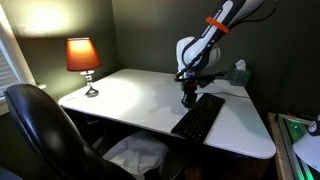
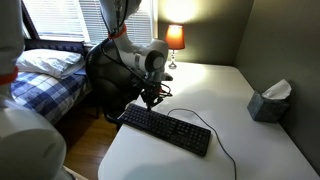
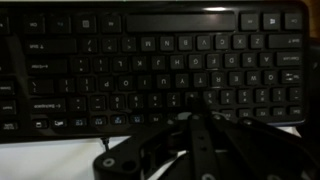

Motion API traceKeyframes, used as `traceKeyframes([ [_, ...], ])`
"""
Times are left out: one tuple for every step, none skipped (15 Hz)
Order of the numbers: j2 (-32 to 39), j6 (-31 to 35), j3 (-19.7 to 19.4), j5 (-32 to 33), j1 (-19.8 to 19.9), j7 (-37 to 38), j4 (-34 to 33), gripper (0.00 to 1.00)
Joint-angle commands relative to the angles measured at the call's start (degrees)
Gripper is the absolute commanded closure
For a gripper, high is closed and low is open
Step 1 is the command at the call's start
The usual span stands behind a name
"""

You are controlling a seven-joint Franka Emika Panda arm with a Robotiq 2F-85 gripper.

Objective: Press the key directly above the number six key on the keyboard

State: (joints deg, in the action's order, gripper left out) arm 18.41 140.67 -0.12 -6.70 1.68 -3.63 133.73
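The black keyboard (image 1: 200,119) lies on the white table (image 1: 130,95) near its front edge. In an exterior view (image 2: 166,131) its thin black cable loops off the back edge. My gripper (image 1: 188,98) hangs just above the keyboard's number row, fingers pointing down, and also shows in an exterior view (image 2: 150,99). In the wrist view the keyboard (image 3: 150,60) fills the frame, with its key legends clear enough to read. The gripper's fingers (image 3: 196,116) look pressed together and empty over the lower key rows. I cannot tell whether the tips touch a key.
A lit orange lamp (image 1: 83,57) stands at the table's far corner. A tissue box (image 2: 270,102) sits by the wall. A black office chair (image 1: 40,125) stands beside the table. A bed (image 2: 45,75) lies beyond it.
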Motion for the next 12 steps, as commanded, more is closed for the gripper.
traceKeyframes([
  [2.45, 1.34, 1.07, -1.29, 0.69, -1.05, -1.53, 1.00],
  [2.75, 1.37, 1.18, -1.39, 0.79, -1.16, -1.78, 1.00],
  [2.96, 1.47, 1.25, -1.46, 0.89, -1.22, -1.96, 1.00],
  [3.17, 1.51, 1.27, -1.44, 0.94, -1.23, -2.18, 1.00],
  [3.36, 1.60, 1.28, -1.42, 0.97, -1.20, -2.34, 1.00],
  [3.59, 1.51, 1.25, -1.32, 0.99, -1.13, -2.60, 1.00],
  [3.78, 1.58, 1.26, -1.34, 1.07, -1.12, -2.76, 1.00],
  [3.92, 1.58, 1.30, -1.39, 1.17, -1.18, -2.87, 1.00],
  [4.07, 1.50, 1.36, -1.46, 1.28, -1.29, -3.04, 1.00],
  [4.28, 1.51, 1.39, -1.49, 1.37, -1.30, -3.27, 1.00],
  [4.45, 1.55, 1.44, -1.53, 1.46, -1.35, -3.44, 1.00],
  [4.61, 1.64, 1.51, -1.65, 1.57, -1.46, -3.61, 1.00],
])
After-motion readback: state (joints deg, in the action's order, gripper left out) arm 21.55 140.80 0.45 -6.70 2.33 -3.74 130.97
